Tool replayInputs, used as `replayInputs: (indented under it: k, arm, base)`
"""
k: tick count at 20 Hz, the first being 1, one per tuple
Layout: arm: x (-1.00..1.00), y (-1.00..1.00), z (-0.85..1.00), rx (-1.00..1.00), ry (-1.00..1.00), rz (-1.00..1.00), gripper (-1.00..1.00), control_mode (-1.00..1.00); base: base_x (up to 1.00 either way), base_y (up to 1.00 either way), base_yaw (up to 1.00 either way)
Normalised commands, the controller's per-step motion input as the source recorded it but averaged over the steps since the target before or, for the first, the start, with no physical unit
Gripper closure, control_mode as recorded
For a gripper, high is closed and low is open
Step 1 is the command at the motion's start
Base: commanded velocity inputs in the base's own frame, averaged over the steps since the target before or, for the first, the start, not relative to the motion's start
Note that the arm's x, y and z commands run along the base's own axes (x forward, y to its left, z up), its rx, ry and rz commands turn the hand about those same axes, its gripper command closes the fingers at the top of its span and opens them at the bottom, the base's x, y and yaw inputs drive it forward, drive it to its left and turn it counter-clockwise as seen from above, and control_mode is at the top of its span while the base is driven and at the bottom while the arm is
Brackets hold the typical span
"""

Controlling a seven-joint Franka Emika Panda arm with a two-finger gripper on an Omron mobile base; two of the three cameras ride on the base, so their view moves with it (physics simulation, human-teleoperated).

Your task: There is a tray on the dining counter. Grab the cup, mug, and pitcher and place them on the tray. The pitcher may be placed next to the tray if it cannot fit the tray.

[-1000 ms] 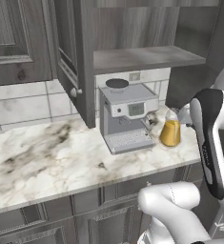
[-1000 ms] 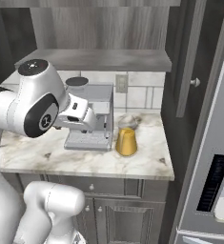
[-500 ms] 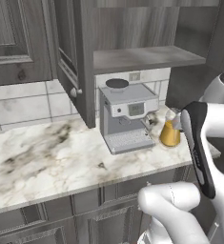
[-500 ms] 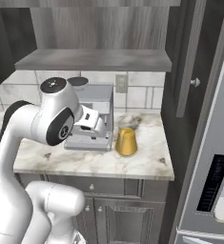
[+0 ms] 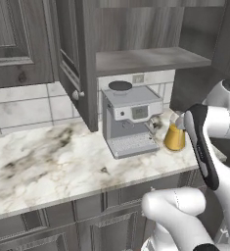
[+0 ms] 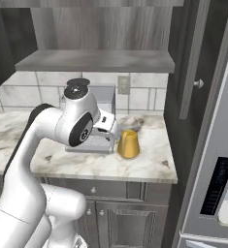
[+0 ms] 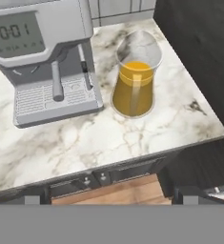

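While the end effector [image 6: 116,130] hangs with jaws wide and empty, reaching for the pitcher [image 7: 135,81] looks to be the step in hand. It stands ahead and below on the surface [image 7: 170,114], beside a coffee machine [image 7: 42,57]. Next: descend, straddle its neck, then close.

Dark grey wood cabinets [image 5: 23,39] are hanging over a marbled surface [image 5: 48,166]. A grey coffee machine [image 5: 131,120] is sitting under a shelf [image 6: 96,60], white tiles [image 5: 18,105] lining the wall behind.
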Motion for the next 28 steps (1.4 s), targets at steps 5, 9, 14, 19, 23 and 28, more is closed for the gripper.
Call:
replayInputs:
  k: [5, 9, 14, 19, 23, 28]
  arm:
    - [0.33, -0.29, -0.11, 0.01, 0.00, 0.00, -1.00, -1.00]
    - [0.23, -0.12, -0.33, 0.00, 0.00, 0.00, -1.00, -1.00]
    - [0.24, 0.00, -0.43, -0.02, 0.00, 0.00, -1.00, -1.00]
    - [0.28, -0.04, -0.25, 0.00, 0.00, 0.00, -1.00, -1.00]
    - [0.34, -0.06, -0.03, 0.00, 0.00, 0.00, -1.00, -1.00]
    - [0.31, -0.09, 0.00, -0.01, 0.00, 0.00, -1.00, -1.00]
  base:
    - [0.00, 0.00, 0.00]
    - [0.00, 0.00, 0.00]
    - [0.00, 0.00, 0.00]
    - [0.00, 0.00, 0.00]
    - [0.00, 0.00, 0.00]
    - [0.00, 0.00, 0.00]
